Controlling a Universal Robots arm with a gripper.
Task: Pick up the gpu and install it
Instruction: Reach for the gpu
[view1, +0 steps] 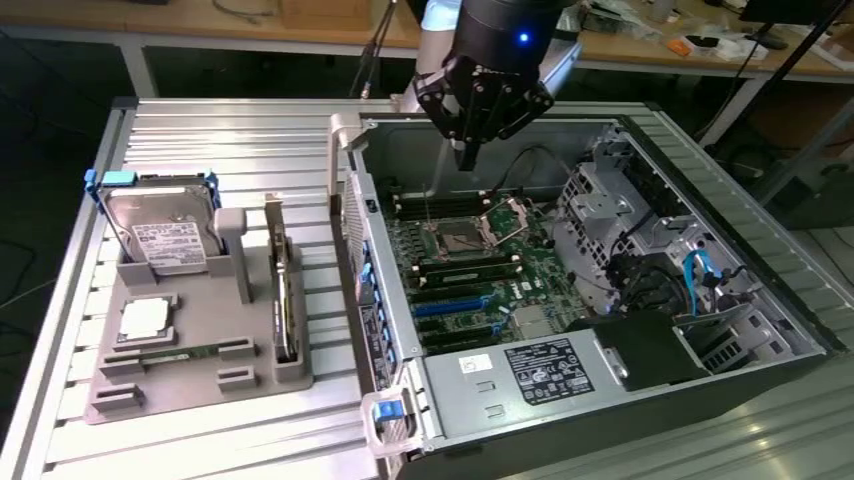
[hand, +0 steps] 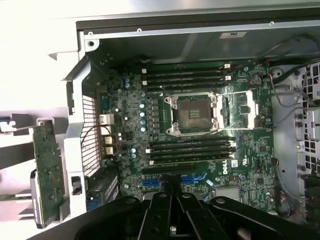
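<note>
Thin dark gpu card (view1: 282, 290) with green board edge stands on edge in a slot of the grey plastic holder (view1: 200, 350), at the exterior view's left of the open computer case (view1: 407, 150). I see the black gripper (view1: 466, 158) well apart from it, over the green motherboard's (view1: 534, 270) far end. Jaws closed, empty.

An exterior camera is looking down at an angle from high above the worktop (view1: 200, 130), taking in the whole open computer case (view1: 747, 230); the wrist camera is peering straight down past the gripper (hand: 172, 189) from closer in, both sharing the motherboard (view1: 467, 265) (hand: 200, 160).
</note>
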